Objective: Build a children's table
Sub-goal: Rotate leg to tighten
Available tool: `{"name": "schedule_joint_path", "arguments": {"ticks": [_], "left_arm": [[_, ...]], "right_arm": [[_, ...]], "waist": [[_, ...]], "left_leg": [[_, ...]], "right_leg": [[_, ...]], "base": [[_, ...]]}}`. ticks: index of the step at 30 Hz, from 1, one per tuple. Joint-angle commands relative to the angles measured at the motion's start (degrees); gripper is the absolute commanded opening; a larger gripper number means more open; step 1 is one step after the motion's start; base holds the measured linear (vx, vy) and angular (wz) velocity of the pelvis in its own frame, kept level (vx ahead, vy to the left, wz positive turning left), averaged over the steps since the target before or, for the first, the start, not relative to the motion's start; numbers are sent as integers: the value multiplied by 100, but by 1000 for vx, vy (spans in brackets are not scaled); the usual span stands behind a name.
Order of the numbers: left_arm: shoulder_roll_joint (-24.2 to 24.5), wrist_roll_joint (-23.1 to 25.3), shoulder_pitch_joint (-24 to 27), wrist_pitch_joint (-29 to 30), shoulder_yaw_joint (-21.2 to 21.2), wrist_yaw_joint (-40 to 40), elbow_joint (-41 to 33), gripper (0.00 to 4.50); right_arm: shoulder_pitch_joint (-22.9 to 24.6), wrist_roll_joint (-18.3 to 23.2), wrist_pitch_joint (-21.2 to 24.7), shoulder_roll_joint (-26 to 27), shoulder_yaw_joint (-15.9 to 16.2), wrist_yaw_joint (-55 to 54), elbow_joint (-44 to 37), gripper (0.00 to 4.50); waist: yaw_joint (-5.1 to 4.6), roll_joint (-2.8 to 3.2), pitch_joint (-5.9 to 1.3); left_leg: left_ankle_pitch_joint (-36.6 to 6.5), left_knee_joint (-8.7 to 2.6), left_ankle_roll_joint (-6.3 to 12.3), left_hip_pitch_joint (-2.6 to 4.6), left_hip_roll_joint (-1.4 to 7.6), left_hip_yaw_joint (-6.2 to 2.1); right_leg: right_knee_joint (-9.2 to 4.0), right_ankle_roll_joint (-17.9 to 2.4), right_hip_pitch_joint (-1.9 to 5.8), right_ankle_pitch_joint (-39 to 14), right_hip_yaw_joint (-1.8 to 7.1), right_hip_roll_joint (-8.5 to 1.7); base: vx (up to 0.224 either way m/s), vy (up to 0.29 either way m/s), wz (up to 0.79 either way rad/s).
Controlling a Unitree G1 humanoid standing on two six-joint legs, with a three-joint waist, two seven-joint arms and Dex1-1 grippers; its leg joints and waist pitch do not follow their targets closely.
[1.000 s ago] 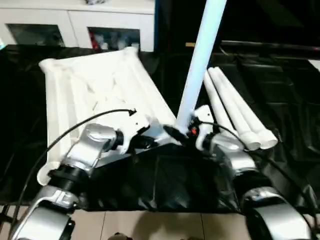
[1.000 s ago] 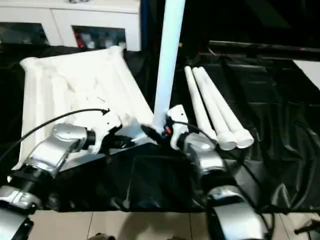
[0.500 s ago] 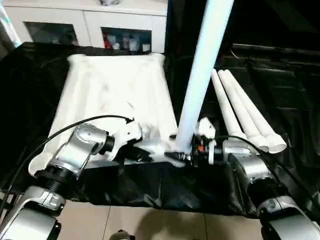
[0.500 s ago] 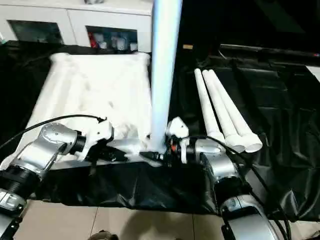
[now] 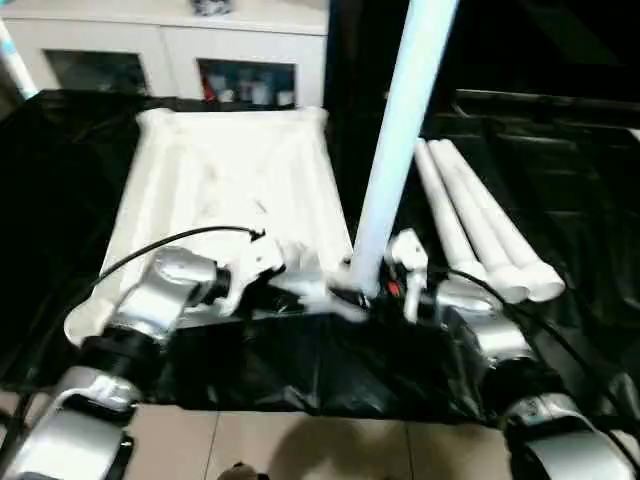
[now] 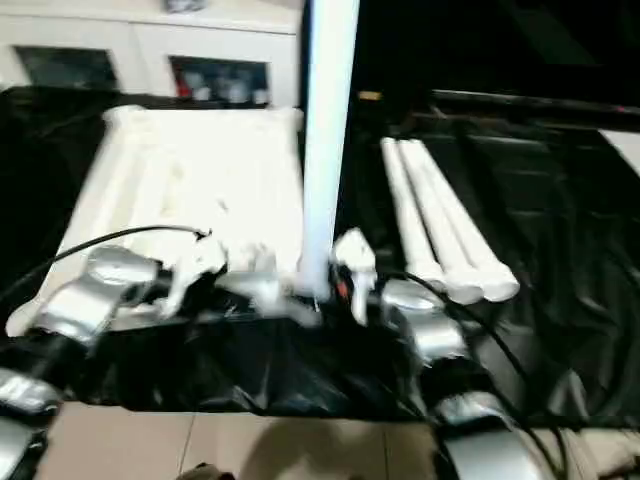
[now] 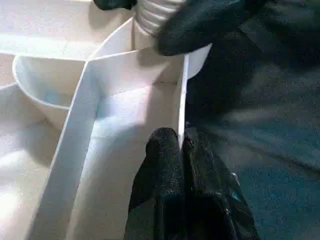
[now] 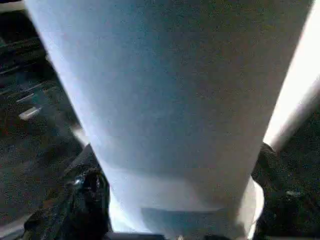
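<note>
- We keep our left gripper [image 7: 181,150] clenched on the rim of the top [image 5: 225,175], near its right front corner.
- Our right gripper [image 5: 372,290] still clasps the upright leg [image 5: 395,150] at that corner socket.
- Three legs [image 5: 480,225] lie unmoved, right of the top.

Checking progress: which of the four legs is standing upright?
The leg held by the right gripper at the tabletop's near corner; the other three legs lie flat together.

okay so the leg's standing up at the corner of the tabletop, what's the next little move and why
Probably twist the upright leg further into the tabletop's near corner socket. The right gripper grips its base, its threaded end sits at the socket mouth, and the left gripper pinches the rim to steady it.
</note>
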Motion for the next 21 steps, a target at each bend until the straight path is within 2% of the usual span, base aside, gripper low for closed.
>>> {"name": "schedule_joint_path", "arguments": {"ticks": [1, 3, 4, 6, 7, 9, 11, 14, 15, 18, 21], "left_arm": [[-387, -82, -193, 224, 258, 793, -137, 0], [-627, -31, -151, 436, 389, 1360, -266, 0], [-689, -21, -138, 480, 417, 1482, -305, 0], [-810, 7, -101, 532, 423, 1649, -387, 0], [-880, 35, -58, 535, 388, 1702, -455, 0], [-986, 61, 12, 538, 330, 1777, -554, 0], [-1009, 98, 53, 478, 227, 1743, -610, 0], [-1010, 137, 85, 485, 165, 1726, -668, 0], [-1011, 139, 104, 505, 156, 1718, -700, 0], [-958, 112, 158, 505, 120, 1635, -770, 0], [-865, 96, 210, 449, 103, 1511, -801, 0]], "right_arm": [[-126, -216, 44, 458, 137, -846, 518, 282], [-284, -207, 21, 686, -33, -1665, 842, 282], [-321, -195, 35, 738, -77, -1859, 914, 282], [-373, -215, 64, 804, -108, -2153, 1011, 282], [-402, -241, 69, 858, -121, -2351, 1064, 282], [-454, -261, 53, 952, -183, -2594, 1182, 282], [-494, -262, -28, 1037, -248, -2597, 1264, 282], [-558, -264, -126, 1093, -307, -2608, 1398, 282], [-591, -275, -169, 1102, -323, -2642, 1472, 337], [-623, -183, -264, 1085, -381, -2477, 1521, 354], [-616, -186, -388, 1018, -341, -2284, 1447, 394]], "waist": [[-29, 66, -355], [-88, 50, -361], [-94, 12, -365], [-72, 27, -381], [-80, -8, -386], [-72, 2, -392], [-81, 2, -381], [-90, 22, -368], [-104, 22, -366], [-110, 29, -373], [-118, 43, -373]], "left_leg": [[-1303, -461, -112, 123, 315, -123], [-1233, -455, -136, 113, 311, -127], [-1195, -436, -54, 111, 292, -114], [-986, -417, 77, 93, 288, -110], [-853, -412, 158, 84, 294, -98], [-710, -403, 246, 75, 297, -99], [-773, -405, 305, 79, 296, -91], [-957, -418, 252, 89, 299, -96], [-998, -421, 225, 84, 299, -97], [-969, -418, 231, 85, 301, -97], [-935, -416, 274, 83, 300, -98]], "right_leg": [[-462, -1387, 255, -906, 280, -510], [-451, -1433, 264, -835, 278, -516], [-476, -1410, 272, -830, 271, -505], [-451, -1396, 285, -632, 276, -508], [-439, -1397, 287, -425, 276, -497], [-410, -1431, 294, -248, 268, -505], [-433, -1419, 283, -308, 262, -496], [-457, -1384, 274, -583, 265, -503], [-460, -1376, 275, -631, 265, -499], [-449, -1384, 278, -517, 268, -496], [-439, -1418, 277, -407, 265, -492]], "base": [[0, 0, 0], [0, 0, 0], [0, 0, 0], [0, 0, 0], [0, 0, 0], [0, 0, 0], [0, 0, 0], [0, 0, 0], [0, 0, 0], [0, 0, 0], [0, 0, 0]]}}
